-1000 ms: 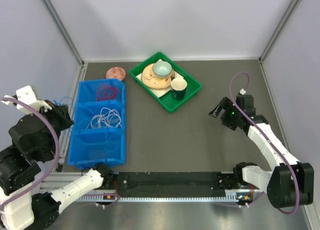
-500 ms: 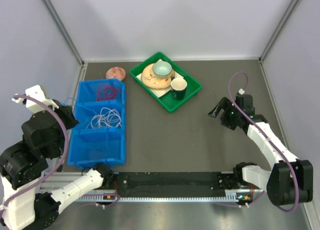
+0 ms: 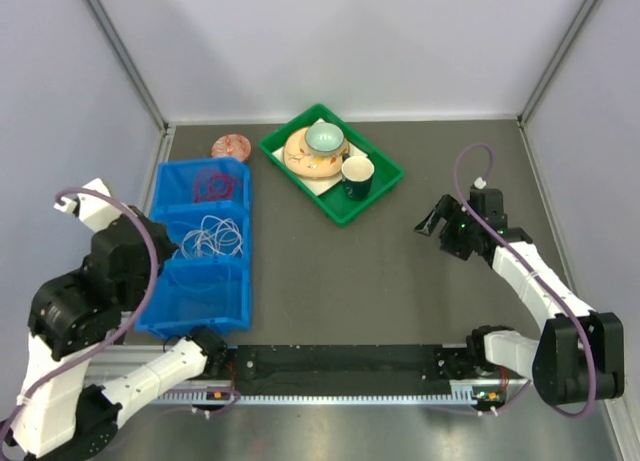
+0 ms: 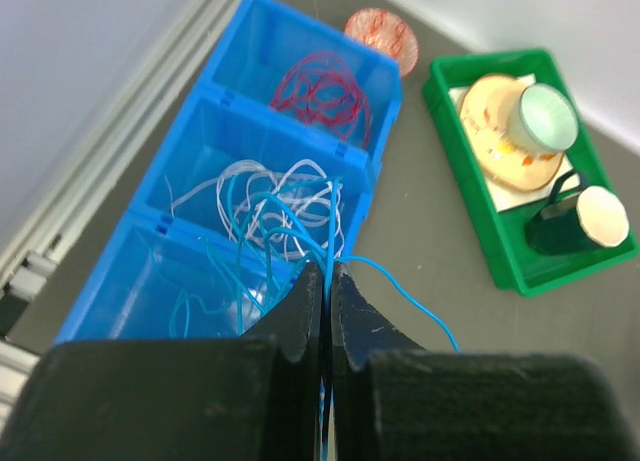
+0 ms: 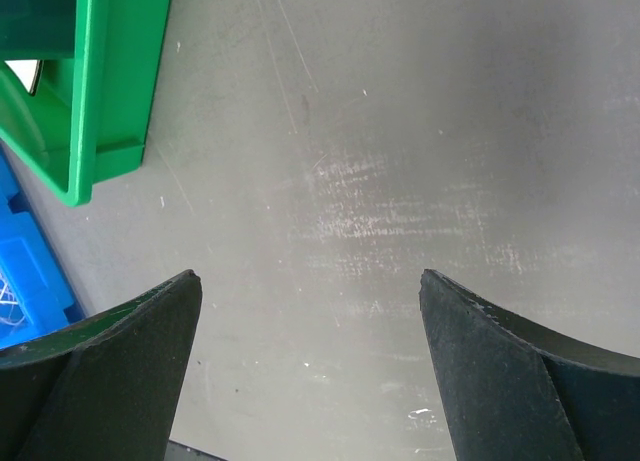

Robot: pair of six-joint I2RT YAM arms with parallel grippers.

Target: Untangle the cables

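A blue three-compartment bin [image 3: 247, 243] [image 4: 214, 97] stands at the left. The red cable [image 3: 212, 184] [image 4: 325, 86] lies in its far compartment and the white cable [image 3: 208, 236] [image 4: 262, 197] in the middle one. My left gripper [image 4: 327, 266] [image 3: 166, 249] hovers over the bin's left side, shut on the blue cable [image 4: 412, 293]. That cable's loops hang over the white cable and the near compartment, and one strand trails out over the table. My right gripper [image 5: 310, 276] [image 3: 432, 224] stands open above bare table at the right, holding nothing.
A green tray [image 3: 388, 184] [image 4: 505, 277] [image 5: 88, 131] with a plate, a bowl and a cup sits at the back centre. A round reddish disc [image 3: 230, 146] [image 4: 382, 34] lies behind the bin. A black rail [image 3: 340, 366] runs along the near edge.
My left arm has come down a little over the bin's left side, still shut on the blue cable. The right arm has barely moved.
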